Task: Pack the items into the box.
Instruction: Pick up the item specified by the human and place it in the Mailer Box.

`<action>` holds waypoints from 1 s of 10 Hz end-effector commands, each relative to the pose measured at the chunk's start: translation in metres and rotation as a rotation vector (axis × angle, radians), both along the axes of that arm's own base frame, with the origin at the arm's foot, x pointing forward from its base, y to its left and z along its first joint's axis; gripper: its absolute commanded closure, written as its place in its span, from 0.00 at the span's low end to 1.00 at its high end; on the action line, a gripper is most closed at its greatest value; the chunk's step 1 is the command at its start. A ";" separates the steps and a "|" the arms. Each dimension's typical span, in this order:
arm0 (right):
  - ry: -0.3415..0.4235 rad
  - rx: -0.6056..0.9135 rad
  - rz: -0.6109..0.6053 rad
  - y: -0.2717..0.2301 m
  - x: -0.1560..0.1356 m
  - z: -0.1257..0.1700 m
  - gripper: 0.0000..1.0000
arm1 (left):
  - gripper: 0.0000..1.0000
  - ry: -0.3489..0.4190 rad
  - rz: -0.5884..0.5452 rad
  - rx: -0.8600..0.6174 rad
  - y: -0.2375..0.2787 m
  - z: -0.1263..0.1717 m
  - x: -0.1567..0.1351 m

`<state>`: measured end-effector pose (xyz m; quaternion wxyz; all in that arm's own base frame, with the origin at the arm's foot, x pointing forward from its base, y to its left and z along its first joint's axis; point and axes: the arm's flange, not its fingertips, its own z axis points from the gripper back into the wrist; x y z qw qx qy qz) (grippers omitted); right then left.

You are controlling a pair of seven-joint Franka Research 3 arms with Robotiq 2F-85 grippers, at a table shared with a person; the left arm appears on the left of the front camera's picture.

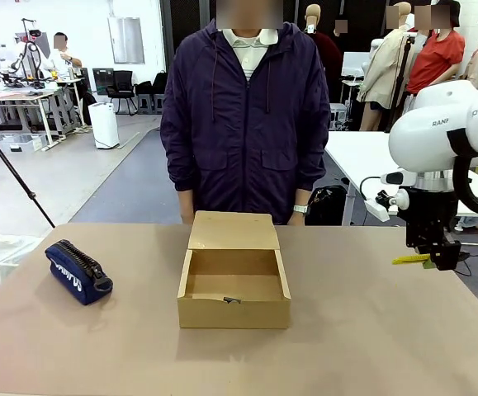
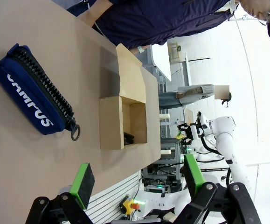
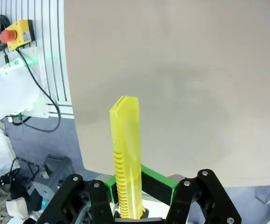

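Observation:
The tan cardboard box (image 1: 234, 312) stands open at the table's middle, its flap lid (image 1: 233, 230) raised toward the person. A small black gadget (image 1: 232, 299) lies inside against the near wall, and it is visible in the box (image 2: 111, 122) as a dark shape (image 2: 128, 137) in the left wrist view. At the table's far right, above the edge, my right gripper (image 1: 442, 257) is shut on the yellow utility knife (image 1: 409, 258). That knife (image 3: 125, 154) lies level between the green pads of the right gripper (image 3: 128, 189). My left gripper (image 2: 138, 176) is open and empty, well back from the box.
A navy zip pouch (image 1: 78, 272) with white lettering lies at the table's left, large in the left wrist view (image 2: 34, 98). A person in a dark purple jacket (image 1: 245, 124) stands just behind the box. A yellow emergency-stop box (image 3: 17, 31) sits off the table's near edge.

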<state>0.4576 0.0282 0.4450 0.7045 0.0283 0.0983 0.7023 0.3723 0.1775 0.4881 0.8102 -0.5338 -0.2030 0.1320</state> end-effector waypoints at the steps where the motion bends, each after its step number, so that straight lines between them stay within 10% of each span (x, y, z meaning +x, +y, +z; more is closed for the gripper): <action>1: 0.010 0.007 -0.078 0.019 0.006 0.016 1.00 | 0.00 -0.009 -0.016 0.006 0.002 0.001 -0.002; 4: 0.028 -0.035 -0.172 0.119 0.039 0.028 1.00 | 0.00 -0.009 -0.016 0.006 0.002 0.001 -0.002; 10: -0.120 -0.034 0.008 0.320 0.060 0.009 1.00 | 0.00 -0.009 -0.016 0.006 0.002 0.001 -0.002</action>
